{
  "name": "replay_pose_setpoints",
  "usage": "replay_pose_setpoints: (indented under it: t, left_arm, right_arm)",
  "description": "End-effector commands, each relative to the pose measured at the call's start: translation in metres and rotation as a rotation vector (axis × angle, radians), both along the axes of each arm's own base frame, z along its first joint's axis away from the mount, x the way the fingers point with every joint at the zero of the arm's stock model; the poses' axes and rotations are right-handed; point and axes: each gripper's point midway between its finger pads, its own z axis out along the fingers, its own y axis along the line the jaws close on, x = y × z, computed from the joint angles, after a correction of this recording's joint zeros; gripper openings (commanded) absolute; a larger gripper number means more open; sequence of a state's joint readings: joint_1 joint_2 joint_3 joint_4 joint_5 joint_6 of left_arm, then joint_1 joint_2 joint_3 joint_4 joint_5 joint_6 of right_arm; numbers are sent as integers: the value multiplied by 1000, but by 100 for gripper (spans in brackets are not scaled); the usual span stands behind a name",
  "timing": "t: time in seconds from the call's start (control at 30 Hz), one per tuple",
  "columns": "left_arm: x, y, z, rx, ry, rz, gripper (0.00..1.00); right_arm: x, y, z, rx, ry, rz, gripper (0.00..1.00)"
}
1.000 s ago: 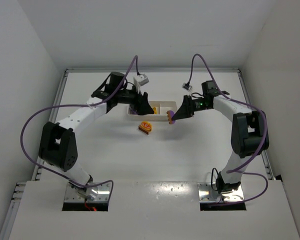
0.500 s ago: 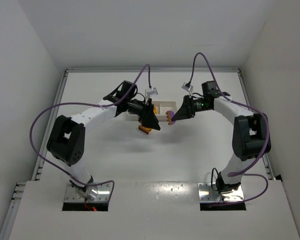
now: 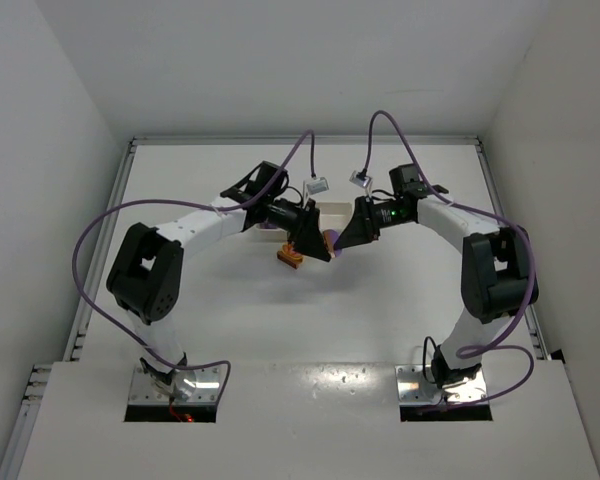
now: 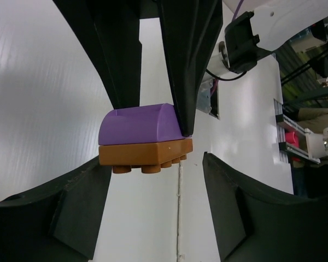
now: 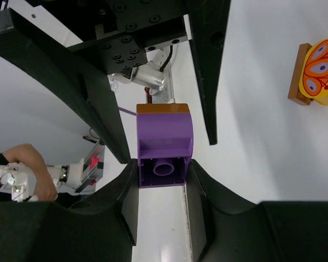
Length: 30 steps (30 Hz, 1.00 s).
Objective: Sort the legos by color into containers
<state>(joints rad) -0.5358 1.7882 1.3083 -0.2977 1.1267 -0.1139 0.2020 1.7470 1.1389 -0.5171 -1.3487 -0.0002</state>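
A white table (image 3: pixel 310 320) stands inside a plain white walled enclosure (image 3: pixel 280 70). A metal rail (image 3: pixel 200 140) runs along the table's far edge, with another down its left side.

The white tabletop (image 3: pixel 380 310) carries the white tray (image 3: pixel 335 211) toward its far side, partly hidden by the arms. Near it lies a yellow-orange brick (image 5: pixel 321 70) joined to a reddish-brown brick (image 5: pixel 297 75).

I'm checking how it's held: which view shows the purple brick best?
Right wrist view: the purple brick sits centred, the right gripper shut on its sides. Left wrist view shows it side-on, joined to a brown brick. Top view shows only a purple speck.
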Motion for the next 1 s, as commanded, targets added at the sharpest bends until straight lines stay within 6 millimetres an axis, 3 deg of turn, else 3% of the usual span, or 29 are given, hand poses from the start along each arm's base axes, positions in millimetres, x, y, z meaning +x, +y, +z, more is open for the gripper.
replay_pose_setpoints:
  t: [0.0,0.37,0.83,0.97]
  left_arm:
    - [3,-9,19,-49,-58,-27,72]
    - [1,-10,22,-63,-51,-39,60]
    - [-3,-10,26,-82,-40,-58,58]
    - [-4,-11,24,-81,-20,-62,50]
  right_arm:
    - [0,2,12,32,-97,18,0]
    - [-1,4,10,16,-100,19,0]
    - [-4,9,-2,-35,-138,34,0]
    - [-8,9,-6,-56,-135,40,0]
